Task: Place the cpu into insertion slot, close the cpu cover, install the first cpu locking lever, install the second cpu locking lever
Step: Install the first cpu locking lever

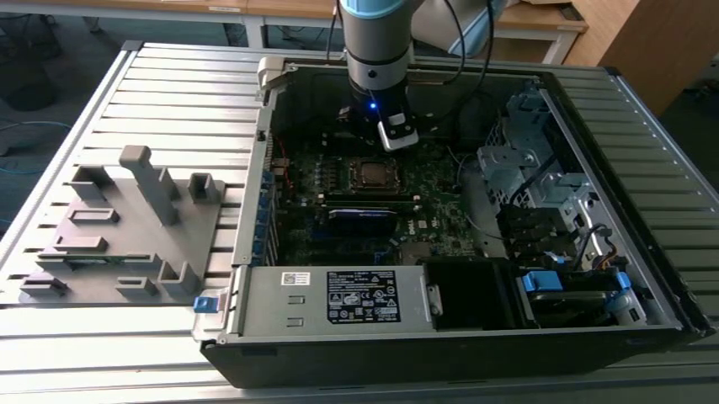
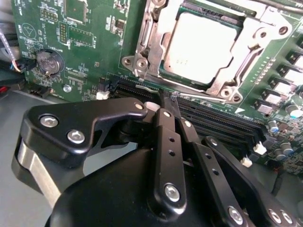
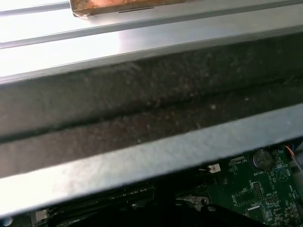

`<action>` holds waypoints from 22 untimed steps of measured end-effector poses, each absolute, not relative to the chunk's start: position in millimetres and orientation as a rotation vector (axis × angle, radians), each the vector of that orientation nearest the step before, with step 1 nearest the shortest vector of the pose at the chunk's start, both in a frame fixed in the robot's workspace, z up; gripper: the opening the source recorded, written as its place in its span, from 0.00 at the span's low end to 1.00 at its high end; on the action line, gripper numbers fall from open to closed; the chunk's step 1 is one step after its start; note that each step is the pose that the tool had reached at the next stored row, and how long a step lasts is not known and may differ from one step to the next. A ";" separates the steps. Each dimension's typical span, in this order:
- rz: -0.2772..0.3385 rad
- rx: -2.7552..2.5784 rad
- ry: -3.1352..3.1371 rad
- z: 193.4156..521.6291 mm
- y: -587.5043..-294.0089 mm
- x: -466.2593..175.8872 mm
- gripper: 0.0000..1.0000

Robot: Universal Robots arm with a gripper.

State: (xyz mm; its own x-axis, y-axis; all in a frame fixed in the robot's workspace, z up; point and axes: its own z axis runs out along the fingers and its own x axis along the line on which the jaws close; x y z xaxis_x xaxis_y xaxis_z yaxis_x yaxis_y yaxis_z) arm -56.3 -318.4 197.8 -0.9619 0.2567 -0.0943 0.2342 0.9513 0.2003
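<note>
Two steps look done, with the cpu seated under the lowered cover just beyond the tips of the tool, which is closed on nothing I can see, so locking the cover down seems the step in hand, calling for a firm, well-aimed push.

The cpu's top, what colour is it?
The cpu top is pale silvery; clearest in the second wrist view.
</note>
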 end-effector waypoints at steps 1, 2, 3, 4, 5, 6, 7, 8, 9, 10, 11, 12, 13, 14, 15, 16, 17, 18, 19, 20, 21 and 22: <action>0.281 0.377 2.985 197.3 -318.2 -56.3 0.10; 0.278 0.376 2.985 197.0 -318.0 -56.3 0.10; 0.278 0.376 2.985 196.8 -317.8 -56.3 0.10; 0.278 0.376 2.985 196.7 -317.5 -56.3 0.10; 0.277 0.376 2.985 196.6 -317.2 -56.3 0.10; 0.277 0.376 2.985 196.5 -316.8 -56.3 0.10; 0.277 0.376 2.985 196.2 -316.3 -56.3 0.10; 0.276 0.376 2.985 196.0 -315.8 -56.3 0.10; 0.276 0.376 2.985 195.7 -315.4 -56.3 0.10; 0.275 0.376 2.985 195.5 -315.1 -56.3 0.10; 0.273 0.376 2.985 195.4 -314.9 -56.3 0.10; 0.270 0.376 2.985 195.3 -314.8 -56.2 0.10; 0.267 0.375 2.985 195.2 -314.8 -56.3 0.10; 0.266 0.375 2.985 195.2 -314.7 -56.3 0.10; 0.265 0.375 2.985 195.2 -314.7 -56.3 0.10; 0.265 0.375 2.985 195.2 -314.7 -56.3 0.10; 0.265 0.375 2.985 195.2 -314.6 -56.3 0.10; 0.265 0.376 2.985 195.2 -314.5 -56.3 0.10; 0.265 0.376 2.985 195.2 -314.5 -56.3 0.10; 0.265 0.375 2.985 195.2 -314.4 -56.3 0.10; 0.265 0.375 2.985 195.2 -314.4 -56.3 0.10; 0.265 0.376 2.985 195.2 -314.4 -56.3 0.10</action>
State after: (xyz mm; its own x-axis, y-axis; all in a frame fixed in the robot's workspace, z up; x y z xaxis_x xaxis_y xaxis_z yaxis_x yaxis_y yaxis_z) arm -56.3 -314.4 195.2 -0.9619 0.2555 -0.0977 0.2342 0.9538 0.1879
